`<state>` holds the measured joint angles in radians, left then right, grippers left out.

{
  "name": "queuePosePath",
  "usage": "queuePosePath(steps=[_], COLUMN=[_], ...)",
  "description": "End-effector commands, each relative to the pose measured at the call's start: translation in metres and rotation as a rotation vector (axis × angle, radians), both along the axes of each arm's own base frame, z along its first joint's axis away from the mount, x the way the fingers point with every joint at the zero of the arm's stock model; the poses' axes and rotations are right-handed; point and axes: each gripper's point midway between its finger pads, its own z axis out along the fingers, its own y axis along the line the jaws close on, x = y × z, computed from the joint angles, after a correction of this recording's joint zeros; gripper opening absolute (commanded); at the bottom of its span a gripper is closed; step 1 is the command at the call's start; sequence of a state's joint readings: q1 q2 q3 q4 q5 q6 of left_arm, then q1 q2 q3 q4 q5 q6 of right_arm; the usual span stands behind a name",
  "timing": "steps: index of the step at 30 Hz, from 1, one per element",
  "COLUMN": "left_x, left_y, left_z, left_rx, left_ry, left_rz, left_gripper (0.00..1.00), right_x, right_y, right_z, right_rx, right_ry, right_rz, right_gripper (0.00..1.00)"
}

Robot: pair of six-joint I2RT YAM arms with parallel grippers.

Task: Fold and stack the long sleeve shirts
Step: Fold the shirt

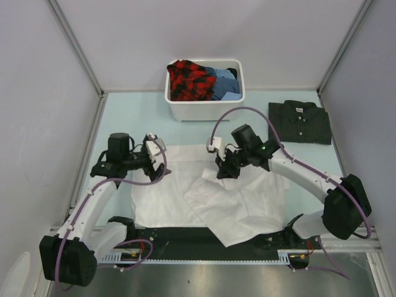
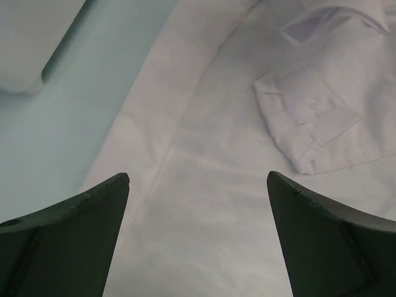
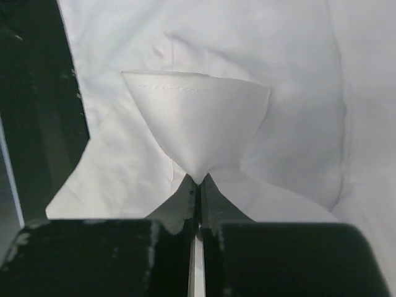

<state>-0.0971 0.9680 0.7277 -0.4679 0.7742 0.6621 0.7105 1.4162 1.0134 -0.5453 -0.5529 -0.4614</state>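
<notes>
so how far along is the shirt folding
Done: the dark striped shirt looks folded, lying at the far right. In hand: the white shirt lies partly folded in the middle, the right jaws shut on a pinch of its cloth, the left jaws open above it. Left: finishing that fold and stacking the two shirts.

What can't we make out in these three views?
Top view: lower contents of the tub, buried under the red plaid cloth and blue cloth.
Top view: sleeves of the dark shirt, hidden under its folded body.
Right wrist: which part of the white shirt the right pincer pinches; framing too close.
Left wrist: pale object at top left, blurred and cropped by the edge.
</notes>
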Motion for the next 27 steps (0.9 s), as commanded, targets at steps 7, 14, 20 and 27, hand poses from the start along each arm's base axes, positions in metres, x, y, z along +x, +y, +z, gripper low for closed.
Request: queuePosePath(steps=[7,14,20,27], left_x=[-0.045,-0.058,-0.077,-0.108], left_y=[-0.102,-0.147,-0.168,-0.159], left_z=[0.040,0.062,0.090,0.118], left_rx=[-0.127,-0.186,-0.211,-0.160], left_ry=[-0.321,-0.380,-0.427,-0.464], left_rz=[-0.449,-0.561,-0.606,-0.621], left_gripper=[0.99,0.99,0.82,0.03], right_x=[-0.019,-0.030,-0.039,-0.058], right_y=[0.013,0.017,0.026,0.037], right_z=[0.085,0.110,0.129,0.139], right_rx=[0.277,0.323,0.367,0.395], right_ry=[-0.062,-0.150,-0.183,-0.187], right_rz=[0.222,0.278,0.299,0.285], right_gripper=[0.00,0.02,0.04,0.11])
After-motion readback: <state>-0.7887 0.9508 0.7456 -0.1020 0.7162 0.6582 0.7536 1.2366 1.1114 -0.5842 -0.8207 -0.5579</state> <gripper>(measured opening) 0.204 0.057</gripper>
